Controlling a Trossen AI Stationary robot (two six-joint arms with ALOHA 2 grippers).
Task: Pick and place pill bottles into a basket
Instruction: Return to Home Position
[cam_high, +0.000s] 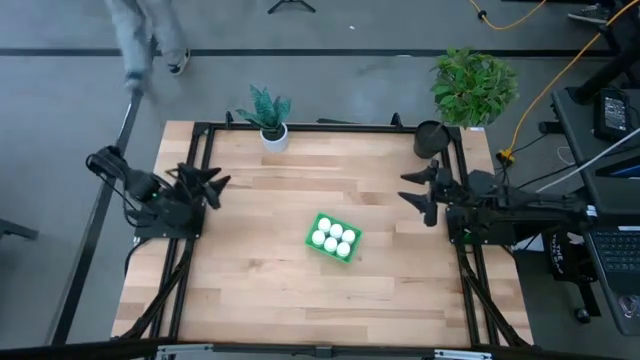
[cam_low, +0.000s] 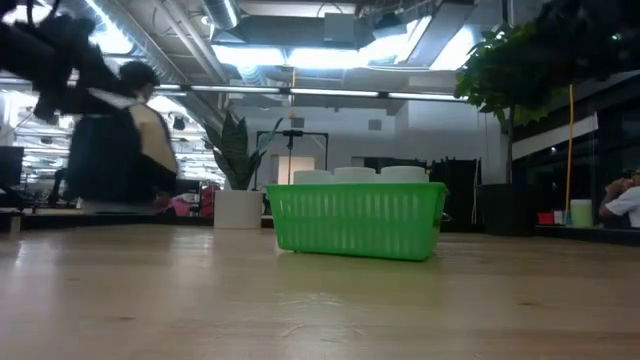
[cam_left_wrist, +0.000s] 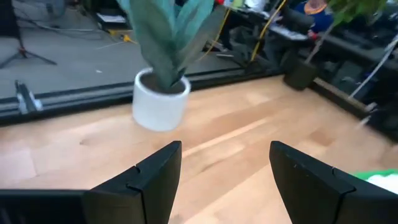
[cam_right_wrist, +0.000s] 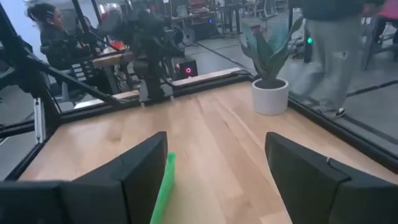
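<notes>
The green basket (cam_high: 333, 237) rests on its flat bottom near the table's middle, and several white pill bottles (cam_high: 334, 237) stand upright in it. The low view shows the basket (cam_low: 358, 220) with bottle caps (cam_low: 355, 174) above its rim. My left gripper (cam_high: 217, 187) is open and empty at the table's left side. My right gripper (cam_high: 415, 194) is open and empty at the right side. An edge of the basket shows in the right wrist view (cam_right_wrist: 163, 190) and in the left wrist view (cam_left_wrist: 379, 178).
A white plant pot (cam_high: 273, 136) with a green plant stands at the far edge, left of centre. A black round pot (cam_high: 430, 138) stands at the far right corner. A person (cam_high: 150, 35) walks beyond the far left corner. Bare wood surrounds the basket.
</notes>
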